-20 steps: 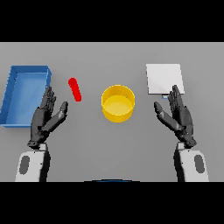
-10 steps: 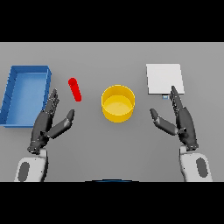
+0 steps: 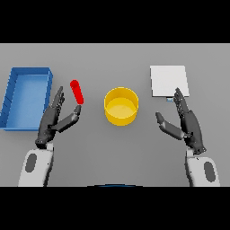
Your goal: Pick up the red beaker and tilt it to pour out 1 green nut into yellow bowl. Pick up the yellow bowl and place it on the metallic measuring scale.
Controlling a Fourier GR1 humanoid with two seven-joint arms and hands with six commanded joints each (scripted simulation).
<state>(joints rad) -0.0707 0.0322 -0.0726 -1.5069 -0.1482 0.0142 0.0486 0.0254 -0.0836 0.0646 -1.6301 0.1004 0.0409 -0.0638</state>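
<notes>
The red beaker [image 3: 77, 91] is a small red cylinder standing on the grey table left of centre. My left hand [image 3: 53, 120] is open just below and left of it, the thumb reaching toward its lower end without touching. The yellow bowl [image 3: 121, 105] stands at the table's middle. The metallic measuring scale [image 3: 168, 81] is a pale flat square at the back right. My right hand [image 3: 187, 123] is open below the scale, its fingertips at the scale's front edge. No green nut is visible.
A blue rectangular bin [image 3: 24, 96] sits at the far left, close beside my left hand.
My left hand has moved right and forward toward the red beaker, thumb spread. My right hand shifted slightly down and right. The beaker and bowl stayed put.
</notes>
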